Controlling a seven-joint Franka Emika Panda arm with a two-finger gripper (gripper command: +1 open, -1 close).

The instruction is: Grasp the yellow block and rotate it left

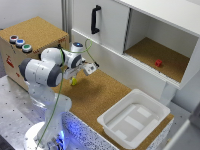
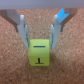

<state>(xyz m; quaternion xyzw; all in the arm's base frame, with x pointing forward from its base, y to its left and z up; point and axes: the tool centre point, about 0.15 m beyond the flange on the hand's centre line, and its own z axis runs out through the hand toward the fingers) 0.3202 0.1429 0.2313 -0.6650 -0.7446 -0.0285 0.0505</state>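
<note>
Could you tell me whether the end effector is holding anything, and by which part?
Yes: the end effector is closed on the yellow block, its fingers holding it by the sides.

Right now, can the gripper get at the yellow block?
Yes, it already has it. The gripper is closed on the yellow block, one finger either side, holding it above the cork surface.

Yellow block is held above the cork-textured table, between the two fingers of the hand. Fingers are closed on its sides. Dark T-shaped mark on its near face.
</note>
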